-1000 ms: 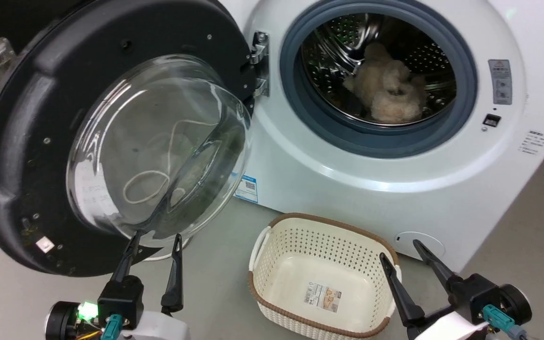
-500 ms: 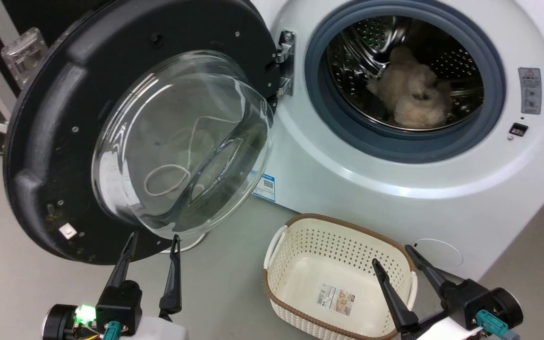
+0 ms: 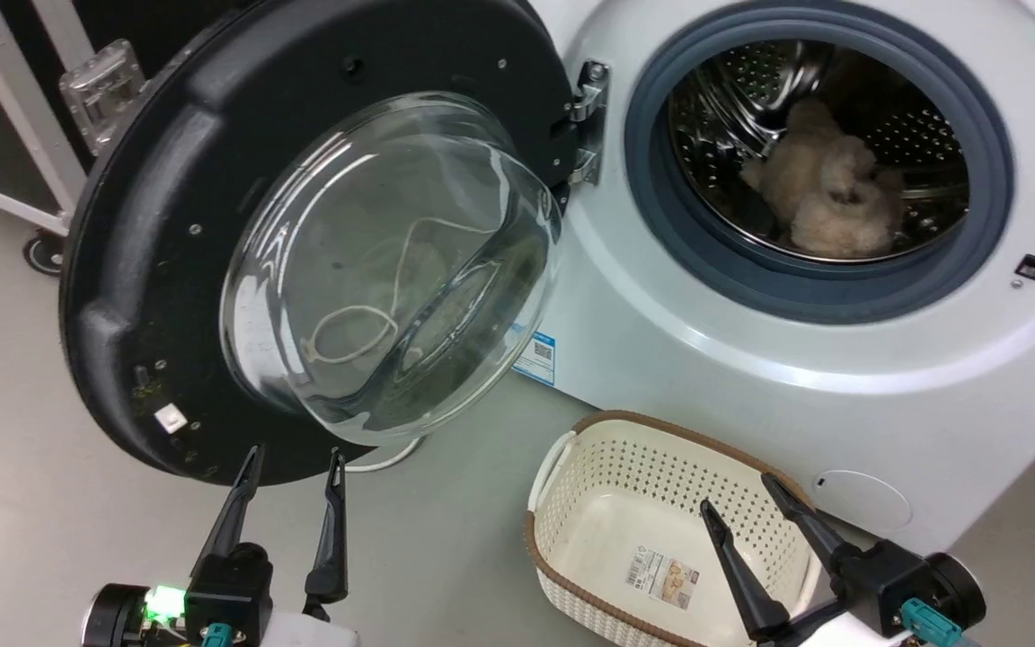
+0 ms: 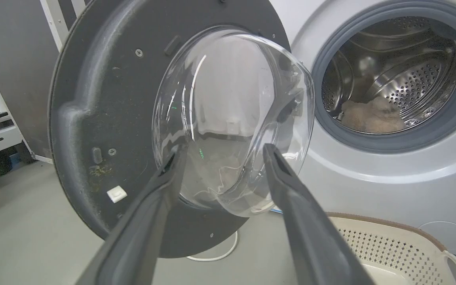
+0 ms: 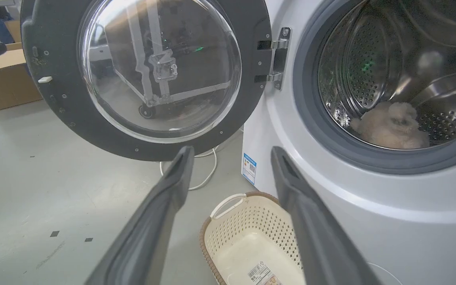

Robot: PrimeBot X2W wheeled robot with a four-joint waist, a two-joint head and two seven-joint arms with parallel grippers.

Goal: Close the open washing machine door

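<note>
Steel drum [image 3: 818, 153] holds a beige fluffy bundle [image 3: 827, 193]. The cream basket [image 3: 571, 467] on the floor carries just a label sticker [image 3: 661, 571] on its bottom. The washing machine door [image 3: 149, 225] hangs wide open, left of the drum. Left gripper [image 3: 295, 452], fingers spread, sits just below the door's lower rim, not touching. Right gripper [image 3: 737, 491], also spread, is over the basket, well apart from the door.

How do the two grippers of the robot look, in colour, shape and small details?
The left gripper and the right gripper each have two long, thin, dark fingers that taper to points, set on a black block. Each base carries a teal connector; a green light glows beside the left one. Pale forearm shells sit behind them.
</note>
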